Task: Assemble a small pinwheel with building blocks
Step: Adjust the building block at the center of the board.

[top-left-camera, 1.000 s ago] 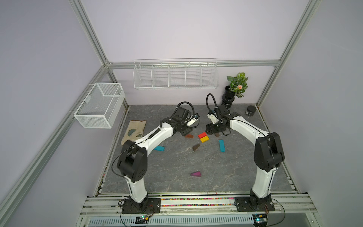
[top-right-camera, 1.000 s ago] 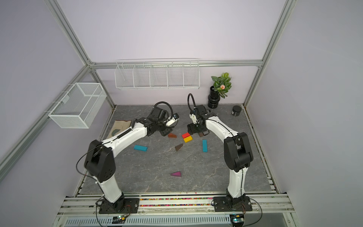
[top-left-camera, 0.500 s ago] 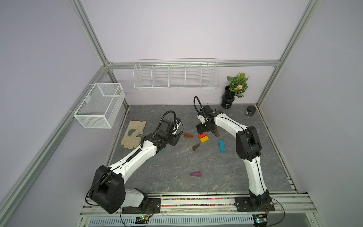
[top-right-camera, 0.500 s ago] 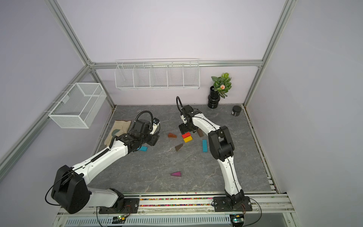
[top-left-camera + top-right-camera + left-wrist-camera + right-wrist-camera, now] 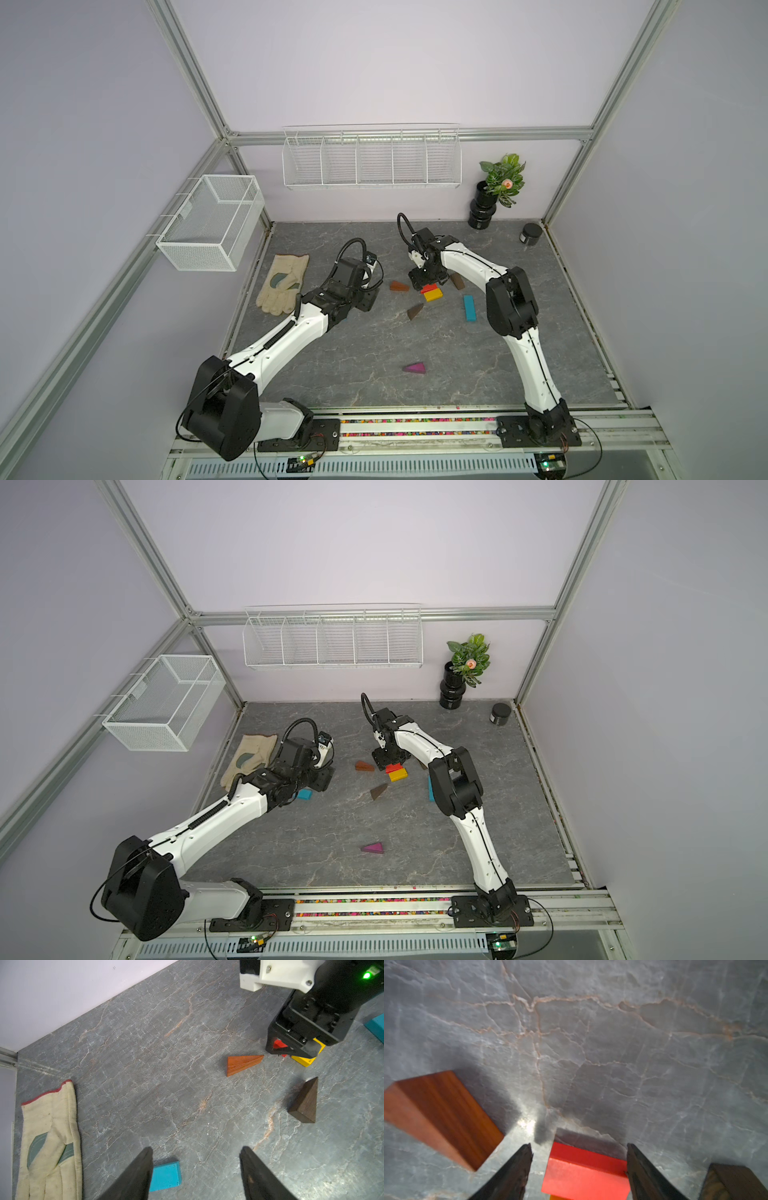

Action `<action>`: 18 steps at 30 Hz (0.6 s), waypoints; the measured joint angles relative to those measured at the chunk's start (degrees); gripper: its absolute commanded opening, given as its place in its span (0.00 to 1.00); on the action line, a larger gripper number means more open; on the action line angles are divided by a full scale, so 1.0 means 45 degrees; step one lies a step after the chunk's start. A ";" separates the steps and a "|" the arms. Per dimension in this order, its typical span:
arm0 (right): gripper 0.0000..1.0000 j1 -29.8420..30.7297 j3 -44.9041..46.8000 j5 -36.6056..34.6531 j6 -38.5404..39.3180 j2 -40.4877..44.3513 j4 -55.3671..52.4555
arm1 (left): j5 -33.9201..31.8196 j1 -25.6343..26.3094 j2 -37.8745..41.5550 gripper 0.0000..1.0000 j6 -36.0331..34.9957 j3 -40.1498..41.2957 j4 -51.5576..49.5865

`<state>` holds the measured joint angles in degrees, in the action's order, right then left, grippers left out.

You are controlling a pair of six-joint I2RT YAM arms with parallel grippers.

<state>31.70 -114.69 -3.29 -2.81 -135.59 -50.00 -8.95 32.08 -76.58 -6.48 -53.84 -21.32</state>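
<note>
On the grey tabletop (image 5: 591, 1043), the right gripper (image 5: 579, 1145) straddles the red brick (image 5: 585, 1176) with jaws apart, beside the yellow brick (image 5: 433, 295), while the left gripper (image 5: 196, 1147) hangs spread and empty near a teal bar (image 5: 165, 1176).

beige glove (image 5: 284, 284) lying flat | black jar (image 5: 531, 235) in far corner | potted plant (image 5: 498, 187) near jar | wire basket (image 5: 212, 222) mounted high
</note>
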 measured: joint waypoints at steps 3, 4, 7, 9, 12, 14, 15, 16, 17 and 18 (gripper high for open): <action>0.73 0.0000 0.0029 -0.0087 0.0000 0.0000 -0.0034 | 0.0000 0.0000 0.0015 0.69 0.0068 0.0068 0.0034; 0.73 0.0000 0.0039 -0.0117 0.0000 0.0000 -0.0029 | 0.0005 0.0000 0.0019 0.69 0.0087 0.0092 0.0053; 0.76 0.0000 0.0058 -0.0277 -0.0019 0.0000 -0.0034 | 0.0019 0.0000 0.0019 0.69 0.0097 0.0112 0.0073; 0.78 0.0000 0.0058 -0.0398 -0.0049 0.0000 -0.0044 | 0.0049 0.0000 0.0019 0.69 0.0112 0.0112 0.0102; 0.80 0.0000 0.0058 -0.0510 -0.0053 0.0000 -0.0058 | 0.0092 0.0000 0.0019 0.69 0.0189 0.0112 0.0107; 0.80 0.0000 0.0058 -0.0597 -0.0063 0.0000 -0.0083 | 0.0102 0.0000 0.0024 0.69 0.0223 0.0126 0.0112; 0.79 0.0000 0.0058 -0.0622 -0.0063 0.0000 -0.0083 | 0.0107 0.0000 0.0034 0.69 0.0257 0.0141 0.0107; 0.78 0.0000 0.0058 -0.0641 -0.0063 0.0000 -0.0092 | 0.0141 0.0000 0.0044 0.69 0.0291 0.0160 0.0107; 0.77 0.0000 0.0058 -0.0641 -0.0058 0.0000 -0.0107 | 0.0151 0.0000 0.0044 0.69 0.0306 0.0165 0.0107; 0.77 0.0000 0.0058 -0.0641 -0.0049 0.0000 -0.0131 | 0.0194 0.0000 0.0044 0.69 0.0330 0.0170 0.0107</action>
<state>31.70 -114.43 -6.17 -3.03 -135.59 -50.59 -8.08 32.08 -76.38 -4.99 -53.08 -20.84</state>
